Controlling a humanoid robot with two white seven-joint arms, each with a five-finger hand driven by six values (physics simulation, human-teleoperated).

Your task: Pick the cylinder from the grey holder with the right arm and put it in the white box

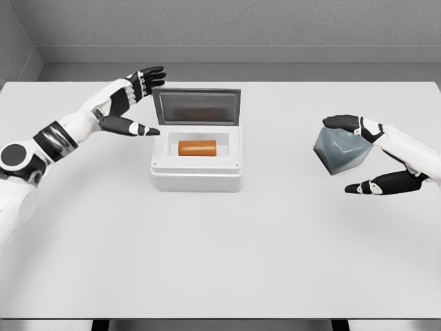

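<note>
both arms are glossy white with smooth rounded shells. the left arm (48, 141) carries black bands at the forearm and a round black disc near the elbow. the left hand (131, 103) and right hand (372, 155) have black fingers with white knuckle segments.

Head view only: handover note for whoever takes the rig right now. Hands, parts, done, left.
Left hand: open, holding nothing, hovering beside the raised lid on the left of the white box.
Right hand: open, fingers spread around the grey holder, holding nothing.
Orange cylinder: lying on its side inside the white box.
Grey holder: on the table at right, tilted, no cylinder visible in it.
Done: cylinder is in the box.
Left: judging by this frame, only pulling both hands clear; the lid stands open.
</note>
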